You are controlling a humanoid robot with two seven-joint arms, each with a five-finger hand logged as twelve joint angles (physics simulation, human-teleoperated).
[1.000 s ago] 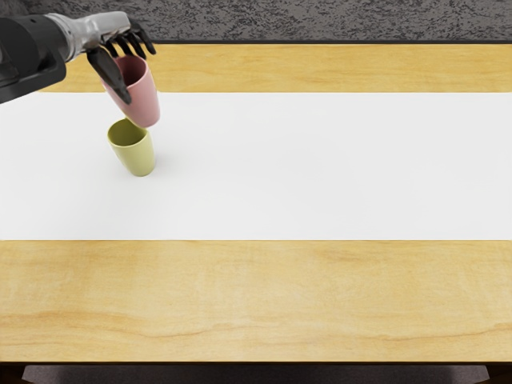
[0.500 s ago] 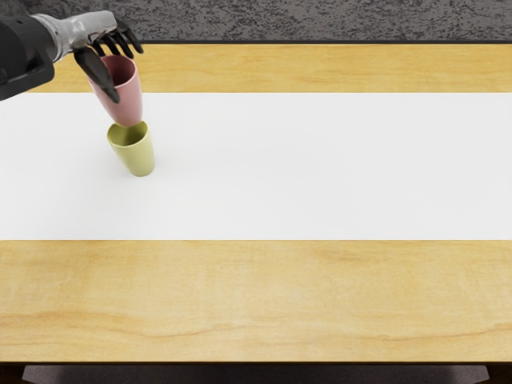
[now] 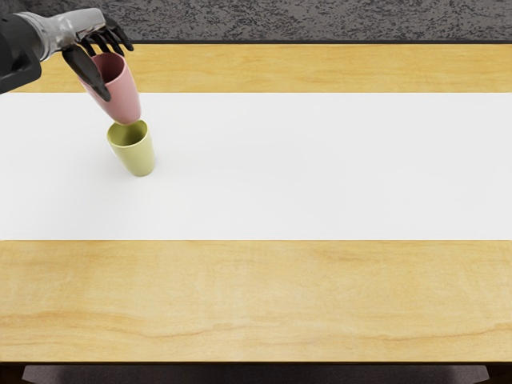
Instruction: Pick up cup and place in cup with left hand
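As I look down through the head view, I have my left hand (image 3: pixel 77 27) up near the far left corner of the picture, and it's got the pink cup (image 3: pixel 124 98)! My fingers (image 3: pixel 87 70) are closed around that cup near its mouth: the dark thumb slants down across its outer side, while the others arch over by the far side of the rim. The cup hangs mouth up in my grasp, and I can see a good part of its inside

And right here is the other one, the yellow-green cup (image 3: pixel 138 154), standing upright with its mouth open to me, on the white strip (image 3: pixel 320 164) that runs across the wooden desk (image 3: pixel 256 300). My pink cup's base shows right at the far edge of the yellow-green rim, just overlapping it from this angle; whether the two touch, I can't tell. What I do see is nearly the whole pink cup outside the other, so it isn't nested down in there. The arm (image 3: pixel 14 54) reaches in from the left edge, dark up to the silvery back of the hand, and beyond the desk runs a dark grey, mottled surface (image 3: pixel 320 20)
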